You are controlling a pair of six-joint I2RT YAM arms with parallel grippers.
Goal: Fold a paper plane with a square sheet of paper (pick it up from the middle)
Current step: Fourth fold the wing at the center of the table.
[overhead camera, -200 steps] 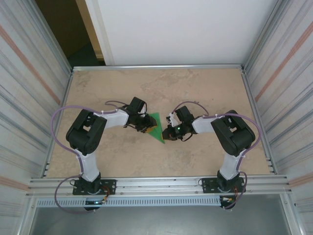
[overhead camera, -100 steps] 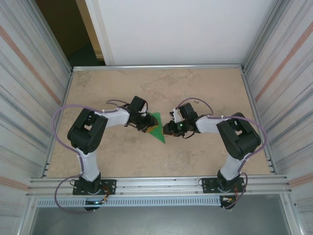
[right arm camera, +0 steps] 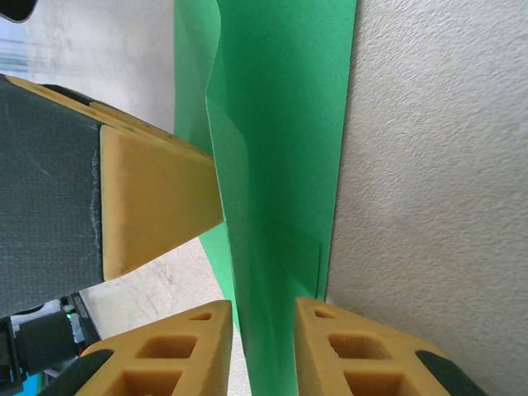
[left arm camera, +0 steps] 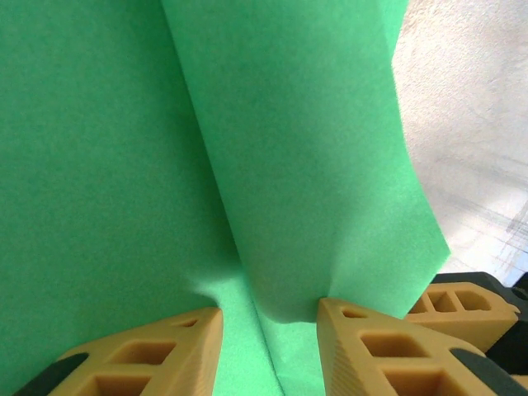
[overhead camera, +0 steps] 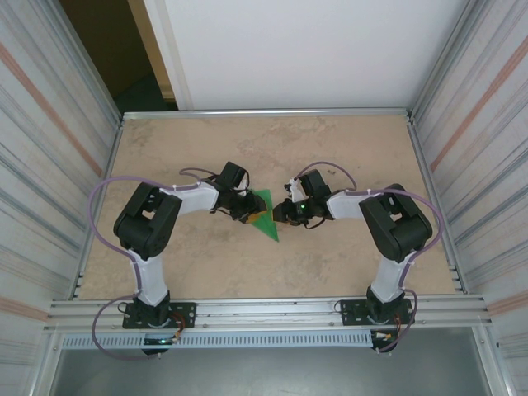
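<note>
Straddling a raised fold with the left gripper (left arm camera: 269,318), hugging an edge with the right gripper (right arm camera: 262,326); whether pinching, cannot tell. Square sheet of paper (overhead camera: 266,218) between them on the table (overhead camera: 346,148): light, limp, crease-prone. Best gripped along the ridge.

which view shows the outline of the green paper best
Top external: the green paper shows its pointed triangular outline on the table. Both wrist views sit too close: creased green surface, with the outline cut off.
</note>
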